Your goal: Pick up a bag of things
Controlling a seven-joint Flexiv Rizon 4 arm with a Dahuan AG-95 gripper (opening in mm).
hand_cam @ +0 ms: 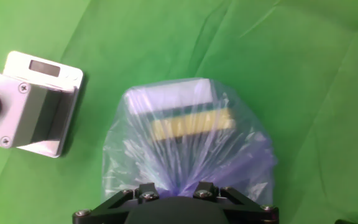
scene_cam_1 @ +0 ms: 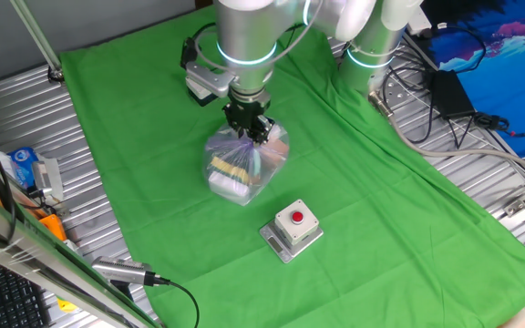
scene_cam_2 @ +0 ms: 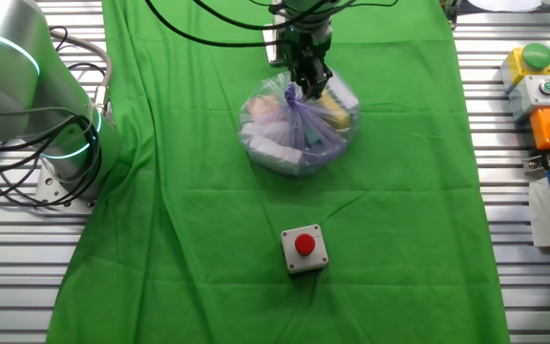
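The bag of things (scene_cam_1: 244, 164) is a clear crinkly plastic bag with white, yellow and purple items, sitting on the green cloth (scene_cam_1: 153, 109). It also shows in the other fixed view (scene_cam_2: 299, 124) and in the hand view (hand_cam: 185, 137). My gripper (scene_cam_1: 249, 128) is directly over the bag, with its black fingers closed on the gathered top. In the other fixed view the gripper (scene_cam_2: 304, 81) pinches the purple bunched neck. In the hand view the plastic fans out from between the jaws at the bottom edge.
A grey box with a red button (scene_cam_1: 293, 228) stands on the cloth just in front of the bag; it also shows in the other fixed view (scene_cam_2: 304, 250) and the hand view (hand_cam: 30, 102). Cables and more button boxes (scene_cam_2: 542, 86) lie off the cloth on the metal table.
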